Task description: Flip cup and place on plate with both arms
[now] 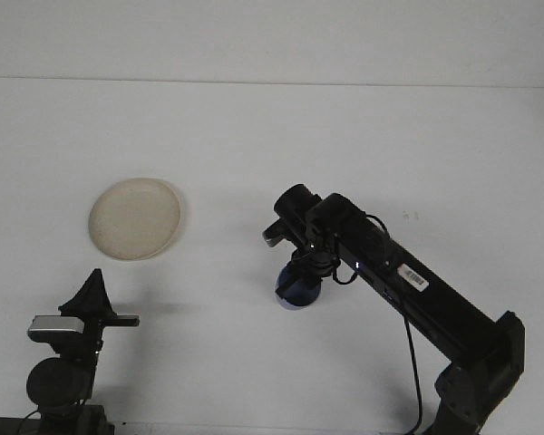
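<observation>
A blue cup (295, 290) hangs under my right gripper (306, 270) near the middle of the table, and the gripper is shut on it. The right arm reaches in from the lower right, and its wrist hides the fingers and the cup's top. A cream plate (134, 217) lies on the white table at the left, well apart from the cup. My left gripper (94, 276) rests at the bottom left, below the plate, pointing away from me with its fingers drawn together to a tip and nothing in them.
The white table (363, 136) runs back to a wall edge across the top of the view. The right arm's black links and cable (417, 299) cross the lower right. The left arm's base (62, 381) stands at the bottom left corner.
</observation>
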Controlling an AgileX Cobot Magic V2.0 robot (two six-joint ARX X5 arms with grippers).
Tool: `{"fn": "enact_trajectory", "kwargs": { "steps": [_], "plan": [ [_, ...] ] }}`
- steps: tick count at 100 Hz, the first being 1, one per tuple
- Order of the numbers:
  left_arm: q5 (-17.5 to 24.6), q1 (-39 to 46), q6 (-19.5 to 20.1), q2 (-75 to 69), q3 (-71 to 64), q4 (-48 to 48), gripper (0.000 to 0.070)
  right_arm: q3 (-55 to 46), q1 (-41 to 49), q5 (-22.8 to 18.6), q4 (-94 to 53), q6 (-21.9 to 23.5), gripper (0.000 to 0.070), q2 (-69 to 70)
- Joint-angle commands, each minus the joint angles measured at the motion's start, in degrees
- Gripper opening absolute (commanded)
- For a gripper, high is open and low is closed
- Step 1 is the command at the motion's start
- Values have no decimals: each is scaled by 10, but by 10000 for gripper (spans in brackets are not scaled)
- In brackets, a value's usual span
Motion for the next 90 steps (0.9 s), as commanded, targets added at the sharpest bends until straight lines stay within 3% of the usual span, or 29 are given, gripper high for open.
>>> {"fn": "enact_trajectory", "kwargs": {
  "steps": [1,57,83,90],
  "plan": [
    [-1,1,-1,-1,-12,8,11,14,9,0,1,-7,6,25],
    [-1,1,-1,-1,-12,8,11,13,32,2,1,-13,17,60],
    [-1,1,-1,-1,-12,8,11,13,36,2,4,-18,188,60],
    [-1,1,-1,-1,-12,8,11,13,36,2,4,-17,267,60]
  ]
}}
